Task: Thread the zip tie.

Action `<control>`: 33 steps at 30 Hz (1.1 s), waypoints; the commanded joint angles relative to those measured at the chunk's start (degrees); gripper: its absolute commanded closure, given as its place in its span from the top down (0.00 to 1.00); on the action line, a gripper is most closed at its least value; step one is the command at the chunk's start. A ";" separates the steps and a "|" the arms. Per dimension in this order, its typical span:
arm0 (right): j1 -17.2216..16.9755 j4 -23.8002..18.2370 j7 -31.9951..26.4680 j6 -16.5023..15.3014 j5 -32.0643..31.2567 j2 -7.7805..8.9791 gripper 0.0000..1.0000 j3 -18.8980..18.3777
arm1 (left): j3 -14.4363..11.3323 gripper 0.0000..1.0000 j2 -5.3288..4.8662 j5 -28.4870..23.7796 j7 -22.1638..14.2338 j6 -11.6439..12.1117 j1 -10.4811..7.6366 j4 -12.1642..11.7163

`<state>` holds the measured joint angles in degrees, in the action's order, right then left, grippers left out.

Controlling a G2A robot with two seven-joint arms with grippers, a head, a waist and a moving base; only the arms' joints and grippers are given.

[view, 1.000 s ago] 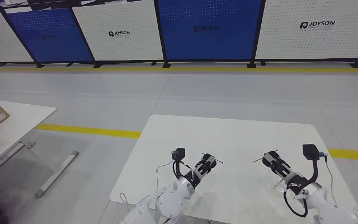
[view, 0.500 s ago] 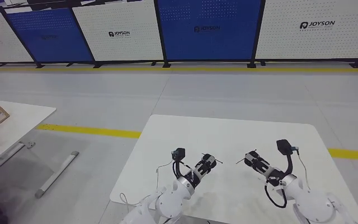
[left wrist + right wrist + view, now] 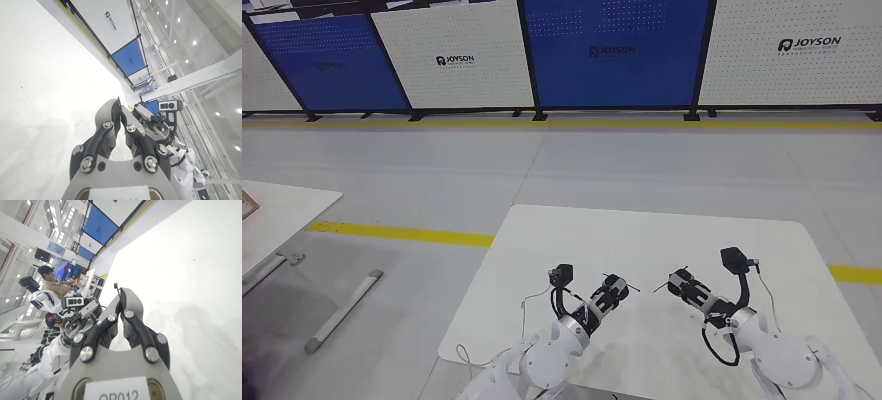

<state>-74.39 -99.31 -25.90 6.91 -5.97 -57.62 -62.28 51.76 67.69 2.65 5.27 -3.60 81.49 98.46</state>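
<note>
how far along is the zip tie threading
Done: both hands are shut on their pieces, the right hand on the zip tie, its head poking past the fingertips, the left hand on a thin black strip. In hand: the two face each other above the table. Left: the top view shows a gap between them, so nothing looks threaded yet.

1. The tabletop (image 3: 662,240) is plain white, flat and matte, with rounded corners.
2. Its far edge runs straight across the top view, and the left side slants outward toward the near corner.
3. A few tiny dark specks (image 3: 21,87) dot the surface in the left wrist view. One more mark (image 3: 194,259) shows in the right wrist view.
4. It stands on a grey floor (image 3: 442,180), and a yellow line (image 3: 402,233) on the floor meets it at both sides.
</note>
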 commanded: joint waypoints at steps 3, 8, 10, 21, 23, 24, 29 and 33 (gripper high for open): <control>-0.57 -0.27 1.80 -1.62 -0.27 -0.17 0.00 0.04 | 0.00 0.00 0.00 0.00 0.00 0.00 0.00 0.00; -0.89 0.33 4.99 -3.99 -0.61 -0.94 0.00 1.58 | 0.00 0.00 0.00 0.00 0.00 0.00 0.00 0.00; -0.53 0.79 5.82 -3.98 -1.09 -1.31 0.00 2.59 | 0.00 0.00 0.00 0.00 0.00 0.00 0.00 0.00; 1.03 2.27 7.37 -4.03 -1.73 -2.49 0.00 4.86 | 0.00 0.00 0.00 0.00 0.00 0.00 0.00 0.00; 1.03 2.27 7.37 -4.03 -1.73 -2.49 0.00 4.86 | 0.00 0.00 0.00 0.00 0.00 0.00 0.00 0.00; 1.03 2.27 7.37 -4.03 -1.73 -2.49 0.00 4.86 | 0.00 0.00 0.00 0.00 0.00 0.00 0.00 0.00; 1.03 2.27 7.37 -4.03 -1.73 -2.49 0.00 4.86 | 0.00 0.00 0.00 0.00 0.00 0.00 0.00 0.00; 1.03 2.27 7.37 -4.03 -1.73 -2.49 0.00 4.86 | 0.00 0.00 0.00 0.00 0.00 0.00 0.00 0.00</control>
<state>-73.36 -97.04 -18.52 2.88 -7.70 -60.11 -57.43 51.76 67.69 2.65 5.27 -3.60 81.49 98.46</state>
